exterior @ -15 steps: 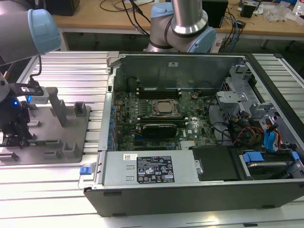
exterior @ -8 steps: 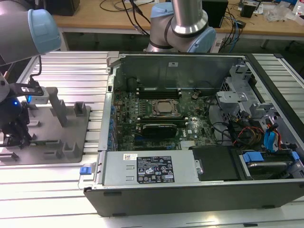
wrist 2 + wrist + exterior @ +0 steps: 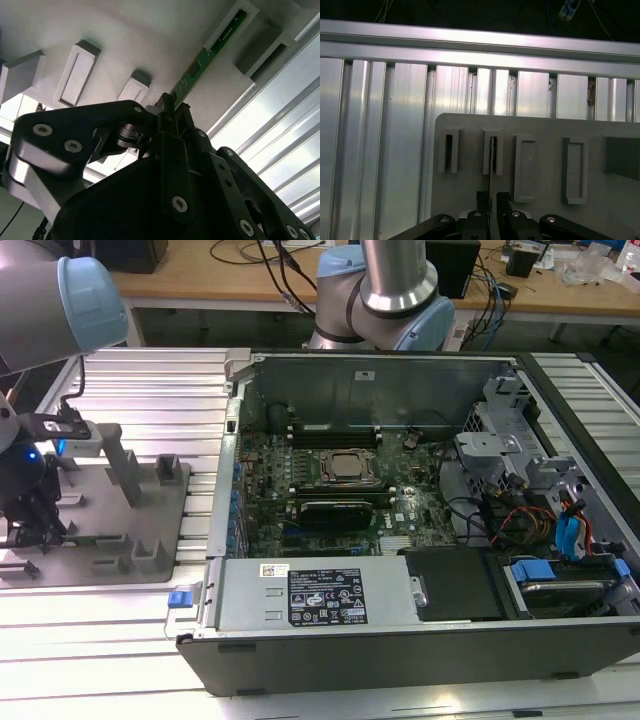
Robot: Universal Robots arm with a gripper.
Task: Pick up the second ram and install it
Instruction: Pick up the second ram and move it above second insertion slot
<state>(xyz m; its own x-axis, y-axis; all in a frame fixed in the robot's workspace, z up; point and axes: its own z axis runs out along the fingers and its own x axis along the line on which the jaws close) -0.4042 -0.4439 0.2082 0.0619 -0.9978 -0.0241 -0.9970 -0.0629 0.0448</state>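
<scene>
One green stick, the second ram point(image 3: 210, 52), stands on edge in a slotted block of the grey fixture plate point(image 3: 95, 515), as the second wrist view shows. In the first wrist view the jaws of the gripper point(image 3: 490, 197) are clenched on the stick's near end. The plate lies on the ribbed tabletop point(image 3: 140, 390), to the exterior view's left of the open computer case point(image 3: 400, 635).

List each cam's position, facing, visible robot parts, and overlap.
Exterior view: off arm, facing black computer case and grey plastic fixture plate; grey arm shows.
First wrist view: on arm, facing that plate and ribbed aluminium table; black gripper shows.
Second wrist view: on arm, facing long thin green ram stick in plate's slot; gripper shows.
Shared: plate in all three; gripper in both wrist views.
</scene>
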